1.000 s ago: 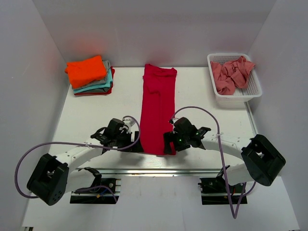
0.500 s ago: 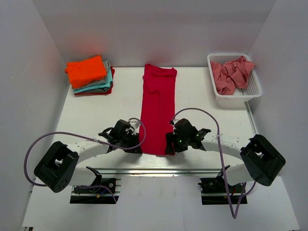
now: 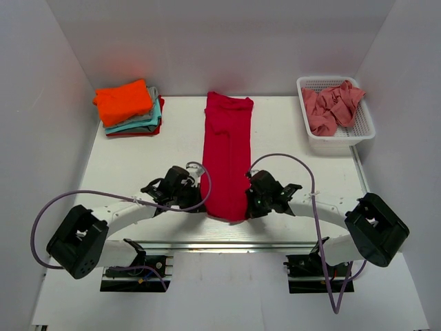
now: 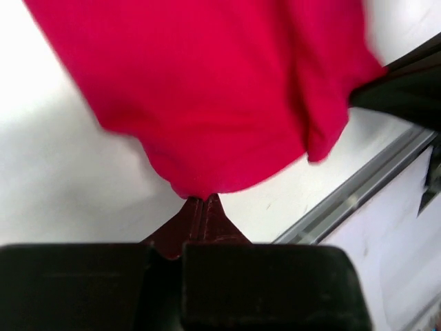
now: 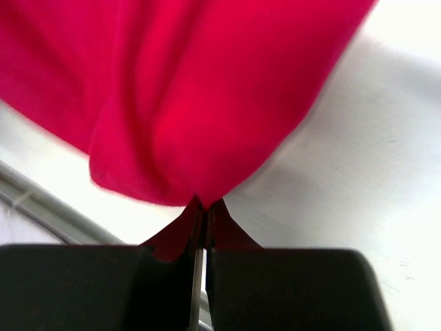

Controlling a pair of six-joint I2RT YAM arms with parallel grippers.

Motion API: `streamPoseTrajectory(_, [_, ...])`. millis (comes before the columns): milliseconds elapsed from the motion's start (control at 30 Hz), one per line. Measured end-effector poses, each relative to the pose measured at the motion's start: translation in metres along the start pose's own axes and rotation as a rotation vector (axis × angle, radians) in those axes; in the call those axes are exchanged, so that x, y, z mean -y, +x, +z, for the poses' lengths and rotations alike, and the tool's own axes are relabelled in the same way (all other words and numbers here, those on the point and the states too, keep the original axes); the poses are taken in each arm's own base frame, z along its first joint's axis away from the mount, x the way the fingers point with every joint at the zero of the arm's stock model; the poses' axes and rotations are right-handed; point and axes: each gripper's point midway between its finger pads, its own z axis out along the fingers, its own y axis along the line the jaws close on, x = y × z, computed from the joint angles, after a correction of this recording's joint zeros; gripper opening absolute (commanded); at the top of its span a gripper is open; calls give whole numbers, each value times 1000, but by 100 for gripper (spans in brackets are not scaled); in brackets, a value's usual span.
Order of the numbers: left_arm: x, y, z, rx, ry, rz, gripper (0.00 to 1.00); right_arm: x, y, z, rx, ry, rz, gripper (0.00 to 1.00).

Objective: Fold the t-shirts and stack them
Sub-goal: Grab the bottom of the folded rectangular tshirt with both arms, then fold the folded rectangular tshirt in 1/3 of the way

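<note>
"So, what does the left gripper (image 4: 202, 201) have?"

"The near hem of the crimson t-shirt (image 3: 226, 155). In the left wrist view its fingers (image 4: 193, 222) are pressed together with no gap showing, and the red cloth begins right at their tips."

"And the right gripper (image 5: 203, 202)?"

"Much the same. Its fingers (image 5: 219, 231) are closed to a thin slit, and a corner of the same hem is pinched at the tips. Beyond them the cloth bulges in soft folds."

"How does the shirt lie from there?"

"It is folded into a long narrow strip that runs straight away from both pairs of fingertips across the table (image 3: 138, 165) towards the far wall. Seen from above, the left gripper (image 3: 198, 198) holds one near corner and the right gripper (image 3: 249, 204) the other, with the hem sagging between them. The near end looks bunched and throws a shadow on the white surface. The far part lies flat."

"What about the other shirts?"

"A stack of folded t-shirts (image 3: 131, 117) sits well beyond the left fingers and out to their left, with an orange t-shirt (image 3: 122, 101) on top. Well beyond the right fingers and out to their right stands a white basket (image 3: 339, 143), and a crumpled salmon-pink t-shirt (image 3: 332, 105) lies inside it."

"Is either one near the fingers?"

"No, both are well apart from them."
</note>
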Motion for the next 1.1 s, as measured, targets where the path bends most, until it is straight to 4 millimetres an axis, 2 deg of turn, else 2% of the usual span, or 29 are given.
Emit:
streamPoseTrajectory(100, [7, -27, -4, 79, -6, 22, 0, 6, -16, -3, 53, 59, -3, 0])
streamPoseTrajectory(200, [12, -54, -8, 161, -21, 35, 0, 10, -43, -9, 132, 124, -8, 0])
streamPoseTrajectory(400, [8, -114, -5, 280, -126, 9, 0, 10, -121, -27, 306, 219, -44, 0])
streamPoseTrajectory(567, [-2, -157, 3, 354, -216, -26, 0, 21, -174, -24, 365, 298, -49, 0])
streamPoseTrajectory(867, [-27, -239, -10, 524, -375, -47, 0, 53, -235, -23, 413, 372, -20, 0])
streamPoseTrajectory(967, [-34, -256, -5, 539, -391, -44, 0, 60, -248, -25, 428, 378, -15, 0])
streamPoseTrajectory(1100, [-46, -270, 10, 530, -409, -39, 0, 68, -260, -24, 434, 379, -2, 0])
